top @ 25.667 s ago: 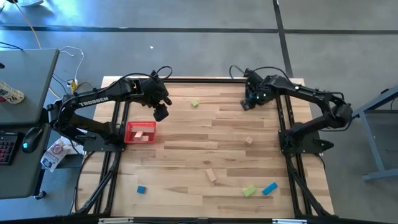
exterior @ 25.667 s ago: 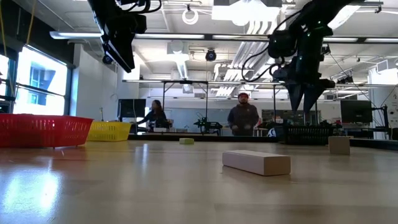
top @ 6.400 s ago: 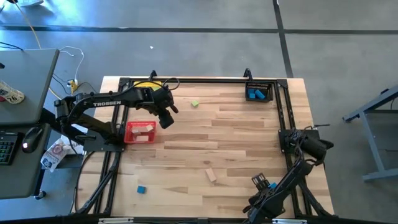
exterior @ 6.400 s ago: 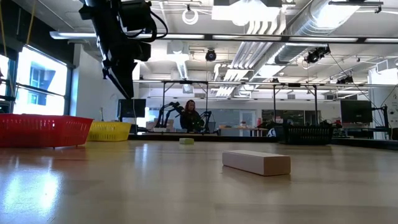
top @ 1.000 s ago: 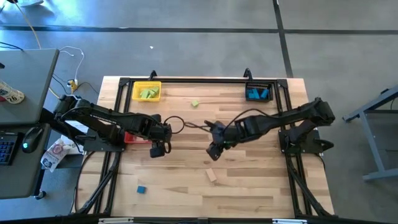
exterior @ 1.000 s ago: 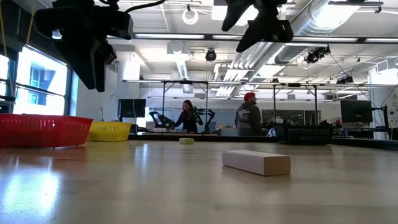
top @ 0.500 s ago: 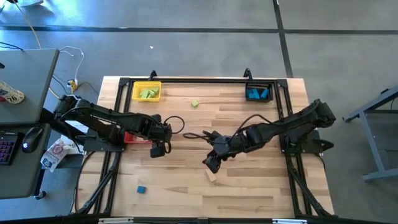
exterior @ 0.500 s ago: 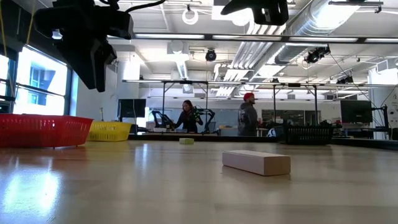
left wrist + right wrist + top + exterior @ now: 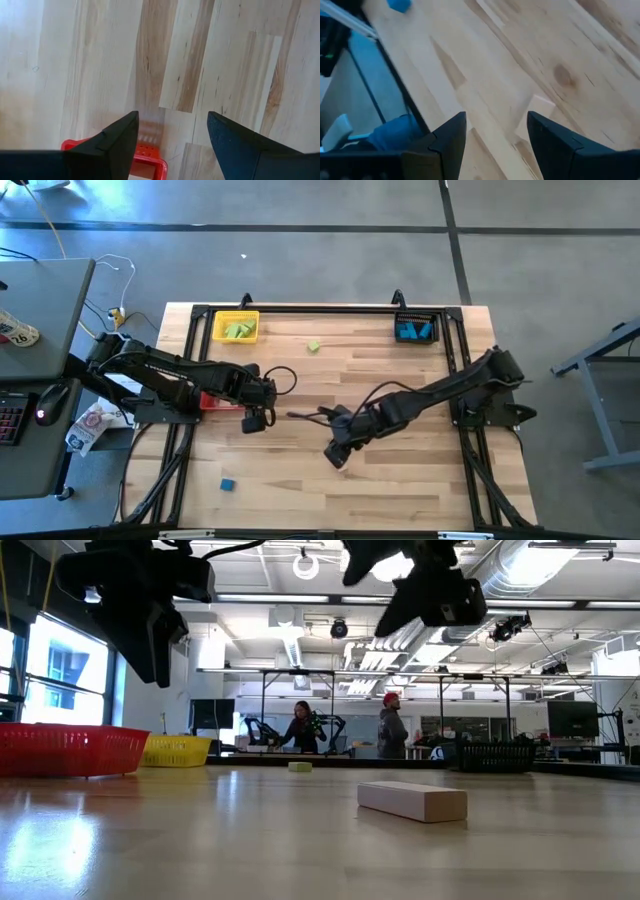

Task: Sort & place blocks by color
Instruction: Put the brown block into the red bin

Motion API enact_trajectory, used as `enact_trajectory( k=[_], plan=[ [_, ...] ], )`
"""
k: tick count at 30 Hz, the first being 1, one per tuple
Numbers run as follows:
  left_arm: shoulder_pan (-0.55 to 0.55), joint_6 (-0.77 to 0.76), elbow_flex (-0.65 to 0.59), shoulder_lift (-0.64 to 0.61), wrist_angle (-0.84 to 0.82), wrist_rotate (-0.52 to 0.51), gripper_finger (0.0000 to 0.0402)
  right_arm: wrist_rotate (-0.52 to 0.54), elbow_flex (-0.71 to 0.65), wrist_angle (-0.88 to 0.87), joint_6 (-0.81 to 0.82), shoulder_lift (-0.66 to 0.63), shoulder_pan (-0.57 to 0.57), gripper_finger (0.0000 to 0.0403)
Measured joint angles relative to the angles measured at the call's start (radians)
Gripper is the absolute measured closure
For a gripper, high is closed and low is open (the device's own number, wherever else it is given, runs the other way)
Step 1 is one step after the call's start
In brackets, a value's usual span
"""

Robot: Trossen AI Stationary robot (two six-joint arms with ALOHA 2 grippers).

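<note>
The right gripper (image 9: 336,455) hangs over the middle of the table (image 9: 400,480), stretched far in from its base on the right. Its fingers (image 9: 445,145) are spread apart with nothing between them, and just beyond their tips the end of the tan wooden bar (image 9: 535,117) lies flat on the boards; from above the gripper covers most of the bar. At table height the same bar (image 9: 412,800) rests alone on the wood with the gripper (image 9: 425,585) high above it.

The left gripper (image 9: 252,420) waits just beside the red bin (image 9: 215,402), fingers (image 9: 112,142) apart and empty, the bin's rim (image 9: 147,159) showing between them.

A small blue cube (image 9: 228,484) sits near the table's front left, well apart from both arms. A light green block (image 9: 314,347) lies toward the back, between the yellow bin (image 9: 235,329), which holds green pieces, and the black bin (image 9: 415,329), which holds blue ones.

Two people (image 9: 345,730) stand in the room behind.
</note>
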Motion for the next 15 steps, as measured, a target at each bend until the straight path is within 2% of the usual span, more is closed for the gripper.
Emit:
enact_trajectory(
  k=[5,10,15],
  plan=[
    [0.000,0.000,0.000,0.000,0.001,0.000,0.0179,-0.020,0.000,-0.039,0.043,0.032,0.002,0.0208],
    [0.000,0.002,0.000,0.000,0.007,-0.001,0.0179,-0.053,0.000,0.000,0.076,0.039,0.013,0.0208],
    [0.000,0.002,0.000,0.000,0.007,-0.002,0.0179,-0.033,0.085,-0.001,0.068,0.048,0.029,0.0208]
  ],
)
